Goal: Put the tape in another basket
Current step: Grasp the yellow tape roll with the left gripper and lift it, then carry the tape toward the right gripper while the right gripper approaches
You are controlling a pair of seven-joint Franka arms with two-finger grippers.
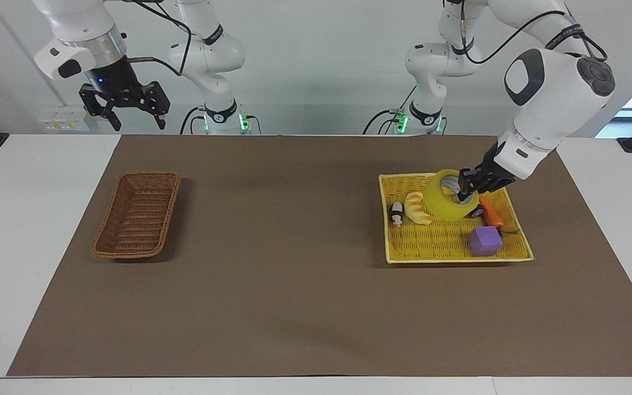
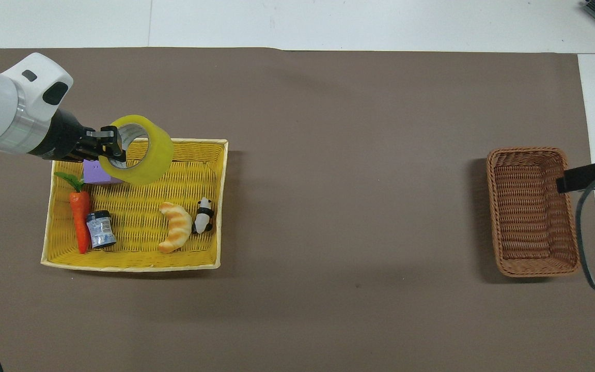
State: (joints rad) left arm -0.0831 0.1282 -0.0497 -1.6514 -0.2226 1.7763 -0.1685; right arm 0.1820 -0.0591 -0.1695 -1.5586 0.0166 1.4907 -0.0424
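From my seat, nearest the robots is my right tool [image 1: 132, 112], waiting with its fingers spread wide, up in the air at the right arm's end of the surface [image 1: 316, 329].

Next comes the small brown wicker basket [image 1: 137, 214] at that same end, lying on the brown mat [image 1: 294, 285].

At the left arm's end sits the yellow basket [image 1: 404, 253]. In it, going from the robots outward, I see a small jar [image 2: 100, 229], a carrot [image 2: 79, 214], a croissant [image 2: 176, 226] with a panda figure [image 2: 204, 215] just beside it, then a purple cube [image 1: 485, 241].

My left tool [image 1: 467, 186] is clenched on the tape [image 1: 443, 198]; one finger sits inside the ring's core, the other on its outer wall. The tape is lifted clear of the yellow basket's floor, tilted, hanging over the basket's interior beside the croissant and to the right of the carrot.
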